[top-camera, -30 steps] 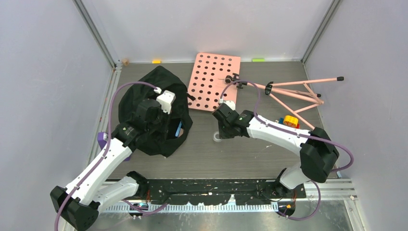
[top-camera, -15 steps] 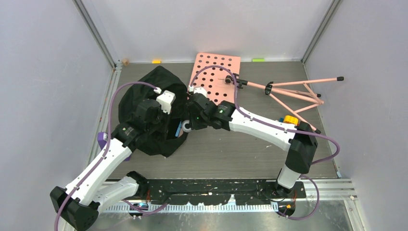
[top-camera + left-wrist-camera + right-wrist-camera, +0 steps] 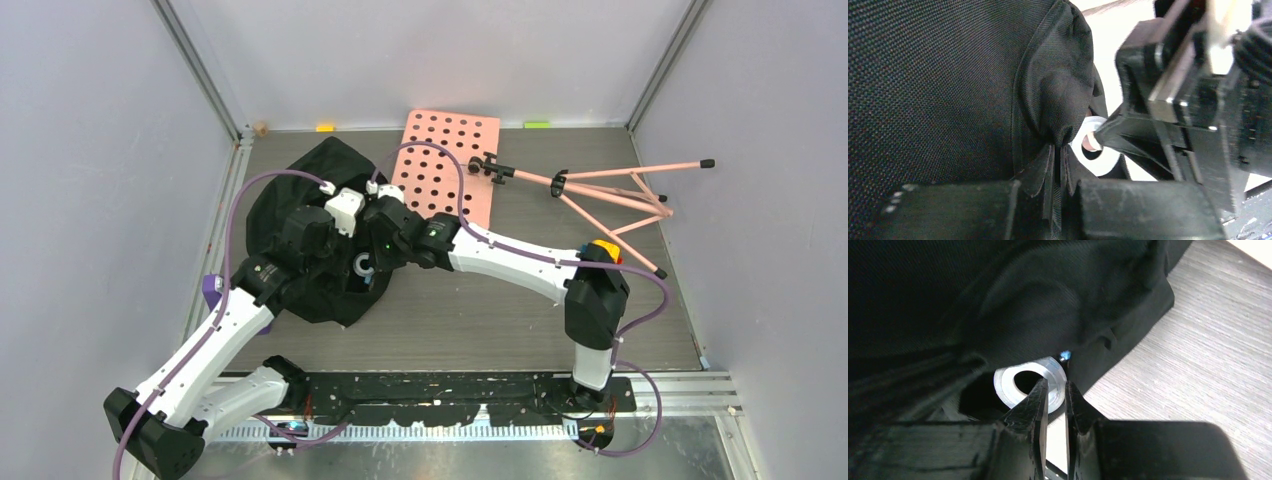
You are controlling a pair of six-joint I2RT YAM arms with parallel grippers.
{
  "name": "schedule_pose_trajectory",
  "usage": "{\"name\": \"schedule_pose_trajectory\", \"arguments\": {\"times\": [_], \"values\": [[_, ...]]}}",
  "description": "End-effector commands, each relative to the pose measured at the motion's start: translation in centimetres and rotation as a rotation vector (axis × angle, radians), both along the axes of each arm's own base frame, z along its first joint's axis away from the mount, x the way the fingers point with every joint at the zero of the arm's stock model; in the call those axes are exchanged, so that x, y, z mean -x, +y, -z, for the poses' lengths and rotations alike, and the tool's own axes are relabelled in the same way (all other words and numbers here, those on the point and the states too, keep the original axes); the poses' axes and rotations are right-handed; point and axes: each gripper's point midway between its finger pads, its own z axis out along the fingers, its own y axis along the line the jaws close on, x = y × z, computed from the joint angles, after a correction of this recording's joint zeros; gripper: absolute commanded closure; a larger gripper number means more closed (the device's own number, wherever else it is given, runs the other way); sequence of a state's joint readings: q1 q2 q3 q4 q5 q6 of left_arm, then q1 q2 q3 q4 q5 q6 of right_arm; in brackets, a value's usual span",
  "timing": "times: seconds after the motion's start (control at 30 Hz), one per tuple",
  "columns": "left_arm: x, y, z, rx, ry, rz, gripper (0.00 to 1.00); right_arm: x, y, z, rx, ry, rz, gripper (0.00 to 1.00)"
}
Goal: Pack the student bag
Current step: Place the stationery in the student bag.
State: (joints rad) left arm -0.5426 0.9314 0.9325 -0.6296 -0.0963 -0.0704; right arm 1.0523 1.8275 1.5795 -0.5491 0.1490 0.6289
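The student bag (image 3: 938,75) is black woven cloth, coarse-grained and matt, with a thicker stitched seam along its folded edge. The tape roll (image 3: 1007,382) is smooth and whitish, slightly translucent, with a faint sheen. The fingers (image 3: 1035,400) of the right gripper (image 3: 1055,387) look like matt black plastic, as do those of the left gripper (image 3: 1055,200). The table (image 3: 1208,340) has a grey, wood-grain finish, streaked and dull. The pink perforated panel (image 3: 430,140) looks smooth and matt. The pink stand (image 3: 630,170) has thin, smooth tubes with black caps and joints. The arm shells (image 3: 510,262) are smooth white plastic, and the cables (image 3: 235,220) have a purple sheath.
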Motion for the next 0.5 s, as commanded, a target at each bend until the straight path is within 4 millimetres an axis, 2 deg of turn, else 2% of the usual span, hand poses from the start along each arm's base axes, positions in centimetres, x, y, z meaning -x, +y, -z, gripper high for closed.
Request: {"name": "schedule_pose_trajectory", "arguments": {"times": [0.0,0.1,0.27,0.47], "values": [[-0.2,-0.2,-1.5,0.034,-0.052,0.002,1.0,-1.0,2.7,-2.4,-0.084,-0.055,-0.034,0.84],[-0.2,-0.2,-1.5,0.033,-0.048,0.003,1.0,-1.1,3.0,-2.6,-0.098,-0.062,-0.037,0.79],[-0.3,-0.3,-1.3,0.031,-0.042,0.005,1.0,-1.3,3.0,-2.7,-0.098,-0.076,-0.036,0.61],[-0.3,-0.1,-1.2,0.024,-0.044,-0.001,1.0,-1.1,2.2,-3.8,-0.118,-0.124,-0.051,0.48]]}}
